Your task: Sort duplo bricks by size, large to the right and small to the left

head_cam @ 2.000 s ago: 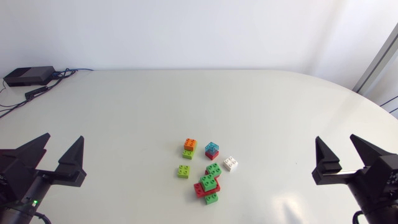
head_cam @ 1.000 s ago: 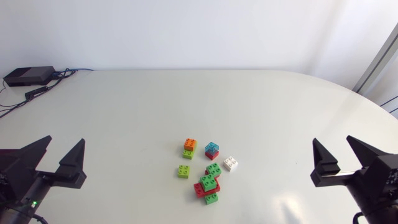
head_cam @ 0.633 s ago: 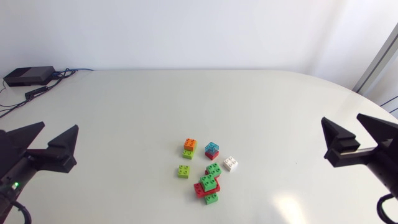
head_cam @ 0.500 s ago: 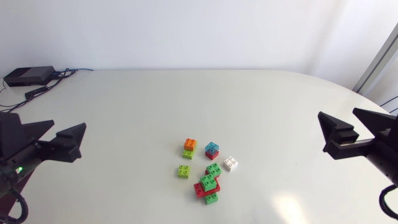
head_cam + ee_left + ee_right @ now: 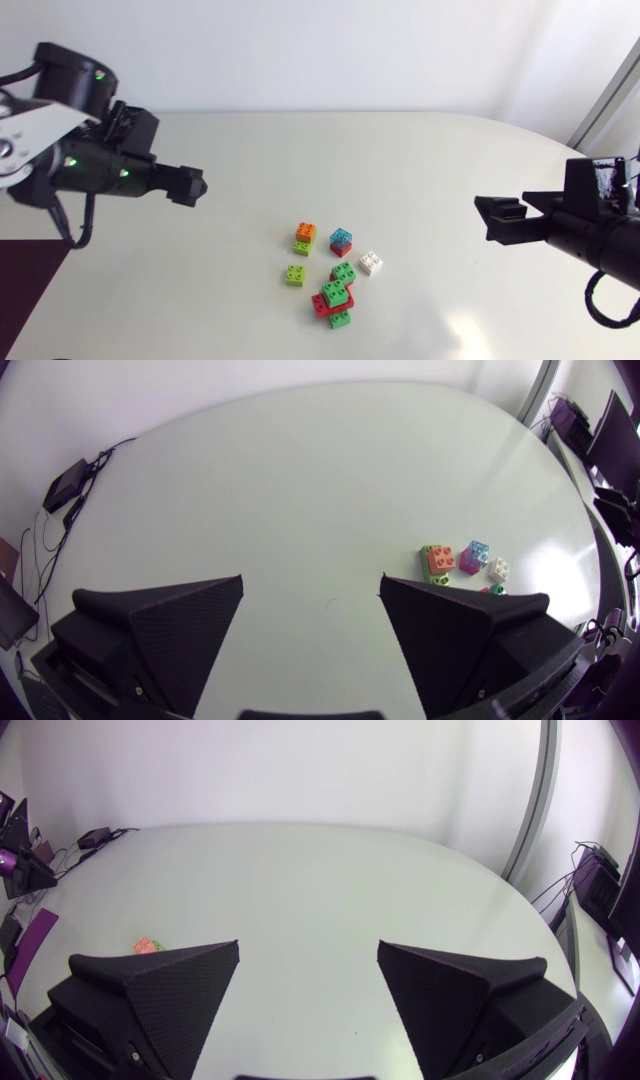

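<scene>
Nearest on the desk lay a green-and-red pile, likely holding the large bricks. A lime brick sat at its ten o'clock and a white brick at its two. Beyond stood a blue-on-red stack and an orange-on-lime stack. Nothing looked sorted yet. The right tool, at the pile's three o'clock, and the left tool, at ten, both gaped wide and empty. The next move probably called for one tool to descend over an outlying brick, its fingers straddling it.

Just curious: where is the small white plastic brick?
Head view: the small white plastic brick lies farthest right among the bricks, beside the translucent blue brick atop red.
</scene>
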Controlling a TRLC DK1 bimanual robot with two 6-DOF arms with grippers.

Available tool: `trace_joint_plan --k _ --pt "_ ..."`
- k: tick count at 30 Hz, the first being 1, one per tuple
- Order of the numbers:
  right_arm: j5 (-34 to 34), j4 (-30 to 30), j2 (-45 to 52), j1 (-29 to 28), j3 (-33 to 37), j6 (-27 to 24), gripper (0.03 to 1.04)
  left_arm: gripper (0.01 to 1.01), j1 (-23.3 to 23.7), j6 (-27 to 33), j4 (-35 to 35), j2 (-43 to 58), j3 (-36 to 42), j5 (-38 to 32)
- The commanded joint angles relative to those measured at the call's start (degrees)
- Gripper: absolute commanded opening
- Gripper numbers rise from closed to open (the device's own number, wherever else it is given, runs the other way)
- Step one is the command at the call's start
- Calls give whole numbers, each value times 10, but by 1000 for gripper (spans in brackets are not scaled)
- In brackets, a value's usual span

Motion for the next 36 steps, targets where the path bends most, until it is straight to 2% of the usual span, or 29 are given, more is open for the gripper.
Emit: trace_joint_plan --k 1,4,5,7,11,17,36 --pt "-1 -5 2 4 7 22 997 956 -20 23 -44 86 67 -10" --pt "2 -6 -3 10 0 26 997 893 -45 18 -90 186 129 -7" --pt "3 -8 -5 13 -2 31 997 897 -54 14 -94 206 140 -8" --pt "14 -22 -13 21 0 32 997 975 -82 6 -94 242 163 -8" --pt "48 -52 -29 52 6 31 997 980 -125 -15 -97 293 204 -7" --pt "50 -53 -21 61 -3 31 997 980 -168 -43 -97 360 247 -7" --pt "56 -31 -2 60 -24 33 997 974 -236 -81 -68 453 295 -8"
